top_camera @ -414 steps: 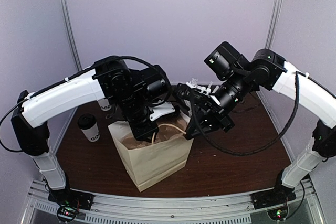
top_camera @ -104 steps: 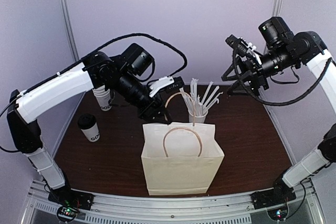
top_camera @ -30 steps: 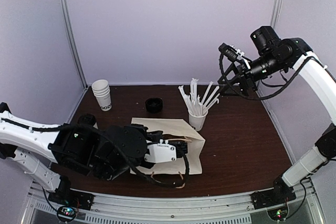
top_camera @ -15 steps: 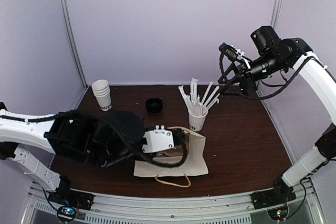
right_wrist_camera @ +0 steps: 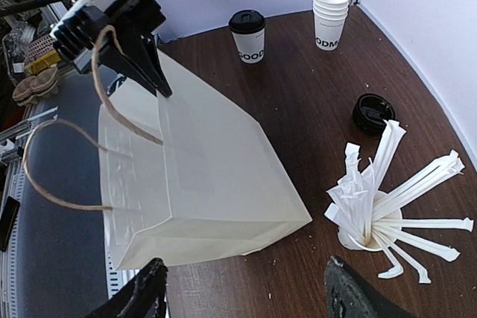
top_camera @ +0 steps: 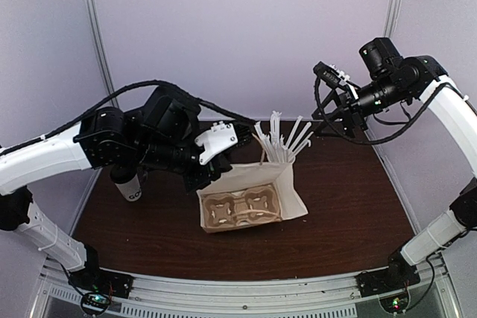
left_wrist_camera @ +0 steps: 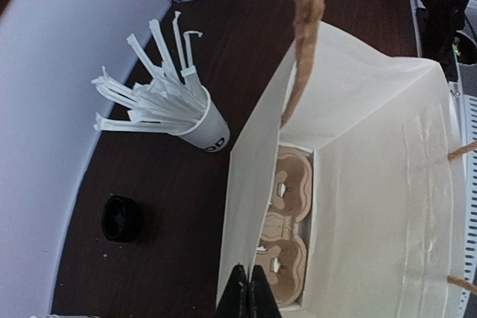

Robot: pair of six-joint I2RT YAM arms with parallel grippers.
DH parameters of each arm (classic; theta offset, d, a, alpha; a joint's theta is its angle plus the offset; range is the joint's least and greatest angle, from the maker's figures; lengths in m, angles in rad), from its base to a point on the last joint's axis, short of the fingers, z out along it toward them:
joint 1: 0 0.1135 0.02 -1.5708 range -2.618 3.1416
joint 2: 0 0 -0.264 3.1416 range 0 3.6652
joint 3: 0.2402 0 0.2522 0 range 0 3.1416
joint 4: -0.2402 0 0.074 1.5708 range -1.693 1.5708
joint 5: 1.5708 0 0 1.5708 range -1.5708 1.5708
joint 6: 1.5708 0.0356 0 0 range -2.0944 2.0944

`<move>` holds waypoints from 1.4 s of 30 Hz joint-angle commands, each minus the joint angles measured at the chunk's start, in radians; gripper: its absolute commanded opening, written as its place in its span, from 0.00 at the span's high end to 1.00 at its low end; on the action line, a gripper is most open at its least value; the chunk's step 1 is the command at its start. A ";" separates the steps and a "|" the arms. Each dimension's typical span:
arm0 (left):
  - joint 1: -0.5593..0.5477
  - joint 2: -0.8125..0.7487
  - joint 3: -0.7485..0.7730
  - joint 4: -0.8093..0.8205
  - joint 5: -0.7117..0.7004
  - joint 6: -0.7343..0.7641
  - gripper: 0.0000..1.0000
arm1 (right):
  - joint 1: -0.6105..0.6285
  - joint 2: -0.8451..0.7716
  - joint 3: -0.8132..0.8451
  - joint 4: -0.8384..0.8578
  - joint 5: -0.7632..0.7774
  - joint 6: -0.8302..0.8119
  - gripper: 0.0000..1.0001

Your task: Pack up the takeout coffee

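The left arm (top_camera: 52, 156) reaches from the left edge of the frame toward the centre, its claw (left_wrist_camera: 248, 292) pinched tight on the rim of the paper bag (left_wrist_camera: 373, 154). The right arm (top_camera: 451, 113) rises along the right edge and bends inward at upper right. Its claw (right_wrist_camera: 246, 296) hangs high, jaws spread wide, gripping nothing.

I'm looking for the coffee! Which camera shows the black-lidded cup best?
The right wrist view: the takeout coffee stands whole, lid and lettering clear. The top view shows only its lower part under the left arm. The left wrist view misses it.
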 commanded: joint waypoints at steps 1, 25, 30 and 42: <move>0.067 0.041 0.030 -0.009 0.265 -0.100 1.00 | -0.011 -0.014 -0.003 0.013 0.000 0.001 0.28; 0.280 -0.008 0.148 -0.055 0.200 -0.033 0.11 | -0.010 0.050 0.046 -0.012 -0.067 0.001 0.28; 0.324 -0.138 -0.044 -0.040 -0.178 -0.207 0.02 | -0.010 0.049 0.055 -0.023 -0.078 -0.004 0.28; 0.932 -0.129 -0.261 -0.178 0.046 -0.453 0.02 | -0.009 0.028 0.014 -0.014 -0.113 -0.002 0.27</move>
